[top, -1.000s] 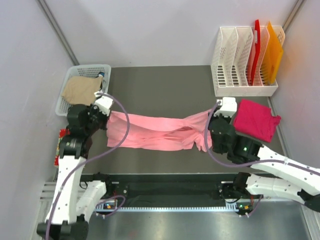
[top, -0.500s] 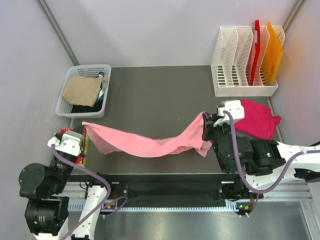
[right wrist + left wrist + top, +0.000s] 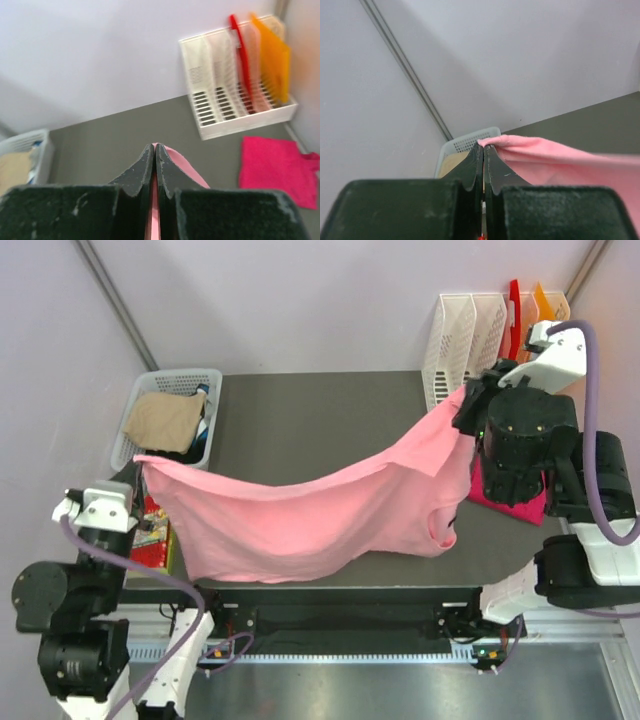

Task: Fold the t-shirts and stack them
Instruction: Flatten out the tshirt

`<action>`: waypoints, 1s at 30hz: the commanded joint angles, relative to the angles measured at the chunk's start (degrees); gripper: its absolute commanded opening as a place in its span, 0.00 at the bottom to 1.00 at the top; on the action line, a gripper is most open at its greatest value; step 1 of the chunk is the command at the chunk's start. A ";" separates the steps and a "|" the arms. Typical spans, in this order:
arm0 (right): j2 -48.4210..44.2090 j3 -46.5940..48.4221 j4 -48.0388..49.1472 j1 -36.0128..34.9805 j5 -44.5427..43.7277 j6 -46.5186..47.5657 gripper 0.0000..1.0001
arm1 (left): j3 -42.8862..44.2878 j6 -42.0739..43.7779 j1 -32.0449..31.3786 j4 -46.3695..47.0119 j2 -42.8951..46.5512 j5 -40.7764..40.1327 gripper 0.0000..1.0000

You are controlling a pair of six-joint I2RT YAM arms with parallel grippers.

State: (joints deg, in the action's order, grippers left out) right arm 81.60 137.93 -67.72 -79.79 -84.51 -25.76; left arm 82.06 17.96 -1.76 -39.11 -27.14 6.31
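The light salmon-pink t-shirt [image 3: 310, 515] hangs spread in the air between both arms, sagging in the middle above the dark table [image 3: 320, 420]. My left gripper [image 3: 140, 462] is shut on its left corner [image 3: 492, 141], seen pinched at the fingertips in the left wrist view. High at the right, my right gripper [image 3: 465, 400] is shut on the other corner [image 3: 167, 152]. The deep magenta t-shirt [image 3: 505, 490] lies folded on the table at the right [image 3: 277, 167], partly hidden under the right arm.
A white basket [image 3: 205, 380] with a tan cloth [image 3: 160, 420] stands at the back left [image 3: 470, 142]. A white file rack [image 3: 450, 340] with red and orange sheets stands at the back right [image 3: 240, 85]. A small red-edged patterned piece [image 3: 155, 535] lies by the left table edge.
Both arms have lifted and pulled apart, raising the pink t-shirt off the table. It now hangs spread wide instead of bunched. The right gripper went up and back; the left rose.
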 commanded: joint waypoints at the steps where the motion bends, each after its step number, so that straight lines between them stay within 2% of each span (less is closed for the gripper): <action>1: -3.03 -6.26 -4.96 7.09 -17.44 -4.55 0.00 | -8.13 -2.13 0.09 10.01 -5.90 -4.98 0.00; 5: 0.92 -3.47 -5.40 8.77 -17.44 -1.14 0.00 | -13.68 -3.71 0.09 20.19 -10.30 -9.29 0.00; 8: 5.92 6.10 -5.14 10.09 -17.18 4.30 0.00 | -8.97 -6.25 0.09 21.62 -14.60 -10.70 0.00; 9: 8.02 10.47 -1.66 10.87 -16.83 9.27 0.00 | -7.54 -6.79 0.09 22.14 -16.44 -10.70 0.00; 10: 8.57 11.30 3.86 15.49 -9.87 14.89 0.00 | -6.05 -7.23 0.09 22.41 -17.42 -10.53 0.00; 11: 8.05 10.35 11.83 19.28 -0.14 22.95 0.00 | -2.90 -8.10 0.09 22.24 -18.38 -10.26 0.00; 13: -3.68 -17.90 67.81 22.57 15.09 54.69 0.00 | 0.28 -8.72 0.09 20.40 -21.02 -9.21 0.00; 14: -7.56 -29.09 92.52 20.57 16.82 70.86 0.00 | 1.94 -9.51 0.09 19.78 -21.55 -9.12 0.00; 15: -7.34 -26.94 91.64 20.03 19.10 68.32 0.00 | 2.05 -9.52 0.09 19.60 -21.82 -8.77 0.00; 16: -5.68 -21.70 75.62 20.63 23.56 62.99 0.00 | 1.53 -9.43 0.09 20.38 -21.38 -8.59 0.00; 17: -4.19 -17.99 74.33 20.99 24.30 61.37 0.00 | -0.39 -9.26 0.09 21.35 -20.86 -8.76 0.00; 20: -0.75 -16.47 83.35 20.12 21.86 71.61 0.00 | -2.43 -8.29 0.09 23.21 -19.19 -9.03 0.00; 21: 0.21 -17.59 87.11 19.07 20.45 79.38 0.00 | -2.17 -8.20 0.09 22.86 -18.57 -9.12 0.00; 22: -0.21 -20.74 94.20 14.71 18.44 86.42 0.00 | -1.73 -8.11 0.09 22.33 -18.31 -8.94 0.00; 23: -1.00 -24.95 116.37 11.53 18.59 95.02 0.00 | -0.86 -7.76 0.09 22.24 -17.78 -8.42 0.00; 24: -1.01 -28.38 124.42 8.63 18.94 109.37 0.00 | -0.24 -7.50 0.09 22.15 -16.82 -8.24 0.00; 25: -0.40 -27.89 130.24 3.55 19.64 115.00 0.00 | 0.55 -7.24 0.09 21.98 -16.46 -8.07 0.00; 26: 0.13 -27.37 140.74 0.89 20.78 120.19 0.00 | 2.82 -7.06 0.09 21.19 -16.28 -7.98 0.00; 27: 1.09 -26.23 144.50 -1.66 22.09 129.20 0.00 | 3.97 -6.88 0.09 20.75 -16.02 -8.06 0.00; 28: 1.71 -25.26 148.37 -6.47 25.07 133.30 0.00 | 5.03 -6.45 0.09 20.48 -15.76 -8.15 0.00; 30: 4.07 -22.10 155.33 -10.81 28.51 143.29 0.00 | 7.32 -6.35 0.09 19.52 -14.88 -7.54 0.00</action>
State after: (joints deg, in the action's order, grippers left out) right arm 83.09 111.15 55.09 -82.00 -64.16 84.36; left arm 83.79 10.76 -1.76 -21.47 -44.16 -2.17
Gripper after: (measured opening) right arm 0.005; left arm 0.012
